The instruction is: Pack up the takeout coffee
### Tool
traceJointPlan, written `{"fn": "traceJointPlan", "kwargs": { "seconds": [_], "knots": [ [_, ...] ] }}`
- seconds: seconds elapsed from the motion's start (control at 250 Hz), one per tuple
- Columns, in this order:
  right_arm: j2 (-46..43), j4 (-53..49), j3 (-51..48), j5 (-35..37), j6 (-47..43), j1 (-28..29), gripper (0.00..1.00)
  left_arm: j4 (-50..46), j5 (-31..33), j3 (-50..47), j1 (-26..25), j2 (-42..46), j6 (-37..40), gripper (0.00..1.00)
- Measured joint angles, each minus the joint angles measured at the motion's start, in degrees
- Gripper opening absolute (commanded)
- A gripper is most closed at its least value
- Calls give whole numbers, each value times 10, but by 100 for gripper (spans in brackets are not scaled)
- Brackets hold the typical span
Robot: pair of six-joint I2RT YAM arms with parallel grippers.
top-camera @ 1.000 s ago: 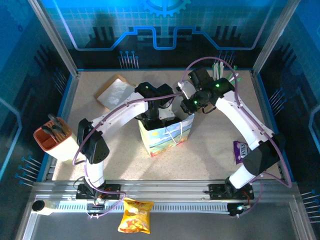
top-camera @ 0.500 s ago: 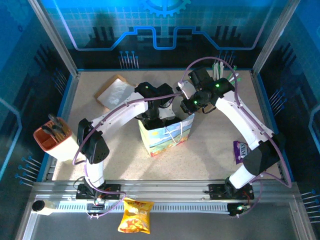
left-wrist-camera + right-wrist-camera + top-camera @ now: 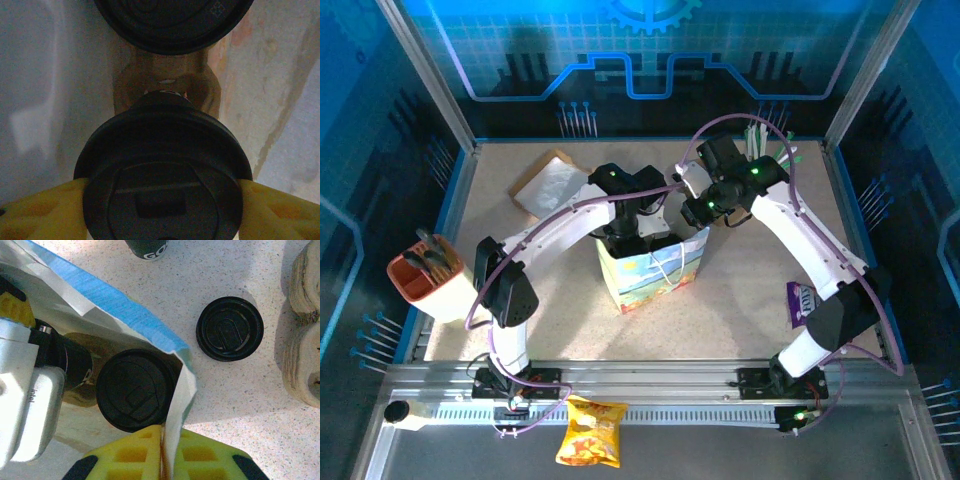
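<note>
Inside the paper bag (image 3: 648, 275) my left gripper (image 3: 162, 200) is shut on the takeout coffee (image 3: 160, 165). Its yellow fingers (image 3: 40, 210) press both sides of the black lid, and the cup body under the lid is hidden. A second black lid (image 3: 172, 20) sits just beyond it in the bag. In the right wrist view a black-lidded cup (image 3: 135, 389) stands in the bag beside the left wrist's camera housing (image 3: 25, 390). My right gripper (image 3: 162, 455) is shut on the bag's white rim (image 3: 180, 405), holding its right wall out. From above, the left gripper (image 3: 630, 235) reaches down into the bag and the right gripper (image 3: 695, 215) grips its upper right edge.
A black lid shows on the table just right of the bag, with wooden holders (image 3: 305, 340) further right. An orange utensil caddy (image 3: 425, 275) stands at the left edge, a flat brown bag (image 3: 552, 183) at the back left, a purple packet (image 3: 802, 300) on the right, and a yellow snack bag (image 3: 592, 432) in front of the rail.
</note>
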State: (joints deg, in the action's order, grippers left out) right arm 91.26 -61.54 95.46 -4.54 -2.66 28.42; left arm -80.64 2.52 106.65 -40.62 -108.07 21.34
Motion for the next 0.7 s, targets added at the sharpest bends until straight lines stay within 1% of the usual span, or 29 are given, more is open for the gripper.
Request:
{"fn": "traceJointPlan", "kwargs": {
  "seconds": [0.699],
  "knots": [
    [1, 0, 0, 0, 0, 0, 13, 0, -4, 0, 2, 0, 0, 48]
  ]
}}
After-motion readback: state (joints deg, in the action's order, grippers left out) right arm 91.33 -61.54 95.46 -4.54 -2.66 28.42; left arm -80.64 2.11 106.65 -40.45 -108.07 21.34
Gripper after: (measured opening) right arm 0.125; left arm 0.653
